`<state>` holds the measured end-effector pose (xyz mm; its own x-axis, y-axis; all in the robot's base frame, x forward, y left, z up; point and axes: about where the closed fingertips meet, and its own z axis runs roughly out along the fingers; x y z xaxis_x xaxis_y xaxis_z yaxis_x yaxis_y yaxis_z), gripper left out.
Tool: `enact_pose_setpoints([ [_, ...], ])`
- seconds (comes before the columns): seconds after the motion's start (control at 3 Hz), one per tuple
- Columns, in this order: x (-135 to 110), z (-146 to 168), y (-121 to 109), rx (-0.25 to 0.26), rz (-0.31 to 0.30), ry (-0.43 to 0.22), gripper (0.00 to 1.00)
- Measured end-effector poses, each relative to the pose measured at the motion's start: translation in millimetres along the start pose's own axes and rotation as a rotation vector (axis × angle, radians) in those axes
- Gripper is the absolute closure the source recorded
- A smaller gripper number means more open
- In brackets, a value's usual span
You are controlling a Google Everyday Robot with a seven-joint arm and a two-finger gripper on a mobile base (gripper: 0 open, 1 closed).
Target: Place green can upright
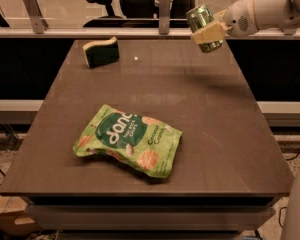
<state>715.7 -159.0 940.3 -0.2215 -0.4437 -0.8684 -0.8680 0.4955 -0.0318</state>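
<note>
A: Pincer state?
B: The pincer (pixel 208 33) is recorded pinching the green can (pixel 199 17) across its middle.
A: Can location?
B: The can is held in the air over the far right part of the desk (pixel 225 134), tilted, with its top leaning left.
A: Other items?
B: A snack bag (pixel 127 140) is noted lying flat near the front centre. A sponge (pixel 101 52) is noted at the far left, well apart from the can.

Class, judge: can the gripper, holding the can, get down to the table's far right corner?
Probably yes: the gripper holds the can above that corner of the table; bag and sponge lie well away from it.
</note>
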Motion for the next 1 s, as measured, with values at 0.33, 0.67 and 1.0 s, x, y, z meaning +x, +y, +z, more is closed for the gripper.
enact_pose_setpoints([
  [0.33,7.5,9.6,-9.4,-0.02,0.011,-0.109,1.0],
  [0.67,16.7,18.8,-15.3,-0.041,0.028,-0.18,1.0],
  [1.0,27.9,27.6,-19.7,-0.054,0.052,-0.219,1.0],
])
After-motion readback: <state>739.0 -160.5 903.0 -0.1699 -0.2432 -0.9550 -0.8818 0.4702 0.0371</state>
